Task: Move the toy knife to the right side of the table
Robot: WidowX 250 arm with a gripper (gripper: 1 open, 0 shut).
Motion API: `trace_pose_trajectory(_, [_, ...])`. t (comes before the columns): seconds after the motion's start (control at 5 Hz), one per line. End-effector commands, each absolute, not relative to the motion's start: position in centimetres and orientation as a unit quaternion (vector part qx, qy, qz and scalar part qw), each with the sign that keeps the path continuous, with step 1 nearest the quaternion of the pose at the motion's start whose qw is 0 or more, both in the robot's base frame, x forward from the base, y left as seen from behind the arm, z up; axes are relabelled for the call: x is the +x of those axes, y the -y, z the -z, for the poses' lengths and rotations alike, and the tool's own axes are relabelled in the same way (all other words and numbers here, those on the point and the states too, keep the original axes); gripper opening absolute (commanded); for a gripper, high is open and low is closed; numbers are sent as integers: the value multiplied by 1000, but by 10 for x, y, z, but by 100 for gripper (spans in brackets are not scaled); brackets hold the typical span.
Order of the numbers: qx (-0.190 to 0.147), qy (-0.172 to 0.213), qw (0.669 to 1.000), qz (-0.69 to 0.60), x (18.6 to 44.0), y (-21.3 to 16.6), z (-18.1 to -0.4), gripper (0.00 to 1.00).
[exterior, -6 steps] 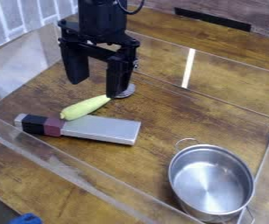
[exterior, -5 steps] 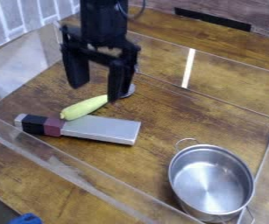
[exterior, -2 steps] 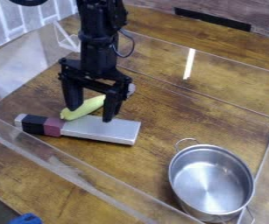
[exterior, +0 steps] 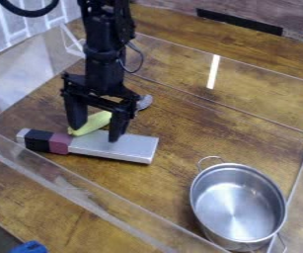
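A spoon [exterior: 91, 124] lies on the left part of the dark wooden table [exterior: 193, 119]; its yellow-green handle shows between the fingers, and its silver tip peeks out at the right finger. My black gripper [exterior: 93, 125] stands open, straddling the spoon from above, one finger [exterior: 68, 121] on each side of it, low over the tabletop. Nothing is gripped.
A flat grey cleaver-like slab [exterior: 108, 146] with a black-and-maroon handle lies just in front of the spoon. A steel pot [exterior: 237, 206] sits at the front right. Low clear acrylic walls [exterior: 61, 178] ring the table.
The gripper has come down and forward from above the back left, and now its open fingers straddle the spoon. The spoon and slab have not moved.
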State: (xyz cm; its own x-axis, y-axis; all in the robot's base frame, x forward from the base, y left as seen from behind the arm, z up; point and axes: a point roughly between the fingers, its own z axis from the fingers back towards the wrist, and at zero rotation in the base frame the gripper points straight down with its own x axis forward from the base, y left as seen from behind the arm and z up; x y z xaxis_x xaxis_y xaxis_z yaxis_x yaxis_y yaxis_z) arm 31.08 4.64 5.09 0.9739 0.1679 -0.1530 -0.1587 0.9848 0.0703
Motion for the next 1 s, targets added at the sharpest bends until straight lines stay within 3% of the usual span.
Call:
trace_pose_trajectory(0.0, [33,-48,994,-90,319,-63,-65,0])
trace_pose_trajectory(0.4, [34,-45,996,-74,325,-48,-59,0])
trace_pose_trajectory(0.8, [39,-37,997,-61,331,-41,-67,0])
